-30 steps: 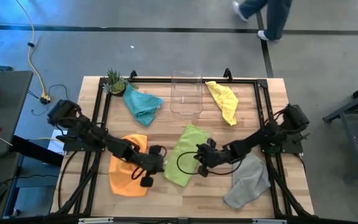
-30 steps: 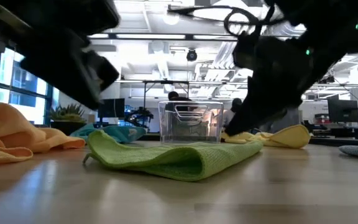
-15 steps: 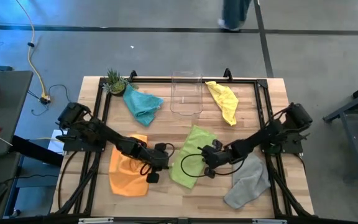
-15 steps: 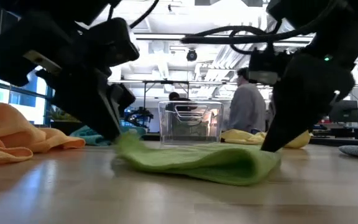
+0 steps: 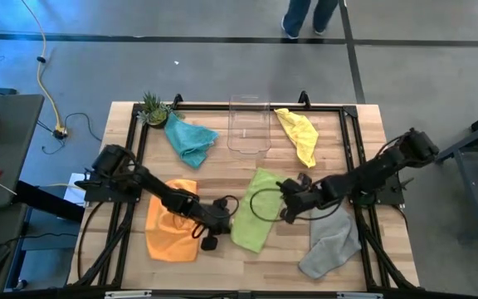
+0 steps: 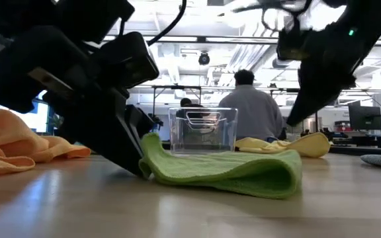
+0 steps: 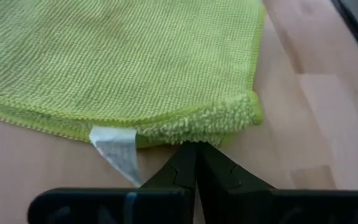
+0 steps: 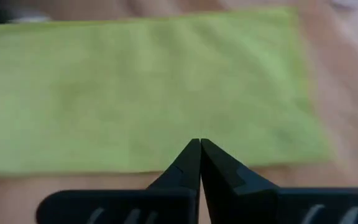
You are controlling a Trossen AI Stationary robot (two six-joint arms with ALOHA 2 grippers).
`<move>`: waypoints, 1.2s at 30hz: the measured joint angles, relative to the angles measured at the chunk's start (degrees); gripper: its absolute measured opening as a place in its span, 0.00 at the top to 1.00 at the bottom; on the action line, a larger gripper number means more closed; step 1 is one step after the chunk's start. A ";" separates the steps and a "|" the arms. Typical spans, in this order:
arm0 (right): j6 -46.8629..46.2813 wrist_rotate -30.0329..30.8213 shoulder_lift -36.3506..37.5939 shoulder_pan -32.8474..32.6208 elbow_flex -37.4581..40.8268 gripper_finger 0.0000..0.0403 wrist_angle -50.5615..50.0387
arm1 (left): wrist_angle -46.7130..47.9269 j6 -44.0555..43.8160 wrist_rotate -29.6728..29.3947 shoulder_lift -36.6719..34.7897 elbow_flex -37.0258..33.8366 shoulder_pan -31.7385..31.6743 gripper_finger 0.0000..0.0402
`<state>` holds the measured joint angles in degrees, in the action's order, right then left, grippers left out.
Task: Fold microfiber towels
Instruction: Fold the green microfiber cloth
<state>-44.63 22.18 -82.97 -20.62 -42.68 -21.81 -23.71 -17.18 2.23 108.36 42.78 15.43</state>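
Right gripper (image 5: 287, 209) lifted away, lime towel (image 5: 256, 218) narrower (folded)

- We see a robotics lab in an open, industrial-style workspace: a wooden desk (image 5: 214, 266) with a black metal frame stands on a grey concrete floor (image 5: 181, 66) marked with dark lines.
- Beyond the desk, the low view shows exposed ceiling ducts (image 6: 197, 56), strip lighting and a computer monitor (image 6: 364, 118).
- A person (image 6: 247, 106) stands among the workstations; another walks past (image 5: 301, 17).
- A yellow cable (image 5: 44, 75) trails across the floor.
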 joint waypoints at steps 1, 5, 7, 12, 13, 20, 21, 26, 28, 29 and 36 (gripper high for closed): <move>-0.42 0.12 -0.29 0.84 0.02 0.99 -0.84 | -0.65 -0.34 -0.04 0.17 0.00 0.30 1.00; 1.40 0.94 -3.37 4.84 0.02 0.99 1.52 | -3.71 -1.92 0.66 0.43 0.01 1.69 1.00; 3.36 1.17 -5.27 7.03 0.00 0.99 4.74 | -3.83 -2.20 0.71 0.67 0.96 2.36 1.00; 6.10 -1.13 -9.90 11.45 0.00 0.99 13.58 | -4.05 -1.16 0.27 3.11 5.25 4.07 1.00; 6.10 -1.20 -10.71 12.02 0.00 0.99 14.50 | -3.50 -0.53 0.38 3.08 5.53 4.32 1.00; 8.37 -1.60 -13.96 14.70 0.00 0.99 19.11 | 1.55 0.40 0.53 -4.34 4.33 4.54 1.00; 9.16 -1.71 -14.37 15.00 0.00 0.99 19.82 | 3.09 0.40 -0.26 -6.23 3.29 4.80 1.00; 13.36 -4.11 -16.82 17.35 0.00 0.99 24.08 | 2.82 -0.70 -4.26 -13.02 -2.40 5.60 1.00; 15.07 -4.74 -18.47 18.50 -0.07 0.99 27.94 | 2.26 -1.87 -6.55 -15.05 -4.61 5.63 1.00; 16.28 -5.37 -18.83 18.98 -0.17 0.99 28.96 | 2.87 -2.21 -7.84 -16.27 -5.84 5.67 1.00; 25.15 -12.56 -21.77 21.18 -1.29 0.99 39.47 | -3.15 -4.30 -11.64 -18.80 -10.69 6.02 1.00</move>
<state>-19.48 9.62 -104.74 0.56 -43.96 17.66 -26.86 -21.47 -9.41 89.56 32.09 21.45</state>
